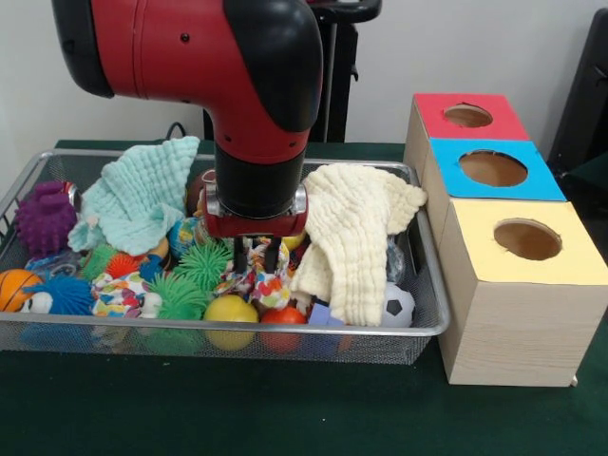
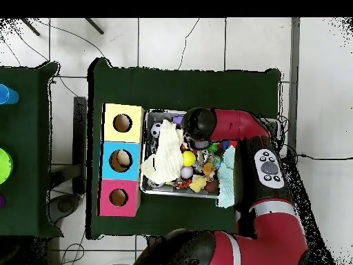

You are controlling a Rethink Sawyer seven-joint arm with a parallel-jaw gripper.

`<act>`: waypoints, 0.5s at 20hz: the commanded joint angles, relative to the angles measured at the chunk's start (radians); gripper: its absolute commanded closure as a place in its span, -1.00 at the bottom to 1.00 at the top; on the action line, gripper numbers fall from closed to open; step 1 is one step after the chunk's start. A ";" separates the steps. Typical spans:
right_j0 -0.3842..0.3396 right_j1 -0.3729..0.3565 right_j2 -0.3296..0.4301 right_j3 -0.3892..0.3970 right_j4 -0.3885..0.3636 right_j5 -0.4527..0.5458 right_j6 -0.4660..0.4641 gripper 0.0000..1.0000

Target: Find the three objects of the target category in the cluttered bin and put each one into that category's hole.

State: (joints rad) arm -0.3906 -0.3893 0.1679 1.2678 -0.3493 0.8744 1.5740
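Note:
The silver wire-mesh bin (image 1: 380, 347) is full of toys and cloths. My gripper (image 1: 262, 256) reaches down into its middle and is open around a knotted white bundle with coloured patches (image 1: 258, 283), which reaches up between the fingers. A second such bundle (image 1: 118, 294) lies at the front left of the bin. I see no third one. The yellow-topped box's round hole (image 1: 527, 239) is to the right of the bin, and shows in the overhead view (image 2: 123, 123). In the overhead view the arm (image 2: 227, 128) hides the gripper.
A cream cloth (image 1: 356, 237) drapes the bin's right part and a mint cloth (image 1: 138, 195) lies at the back left. Spiky rubber balls (image 1: 46, 217), a yellow ball (image 1: 231, 312) and a small football (image 1: 398, 304) surround the gripper. The blue-topped box (image 1: 493, 168) and the red-topped box (image 1: 467, 116) stand behind the yellow one.

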 commanded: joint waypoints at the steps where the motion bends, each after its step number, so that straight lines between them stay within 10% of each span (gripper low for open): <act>1: -0.020 0.060 0.101 0.014 -0.044 -0.091 -0.102 1.00; 10: -0.014 0.050 0.103 0.033 -0.019 -0.061 -0.080 1.00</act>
State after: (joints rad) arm -0.3906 -0.3894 0.1690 1.2672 -0.3493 0.8721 1.5740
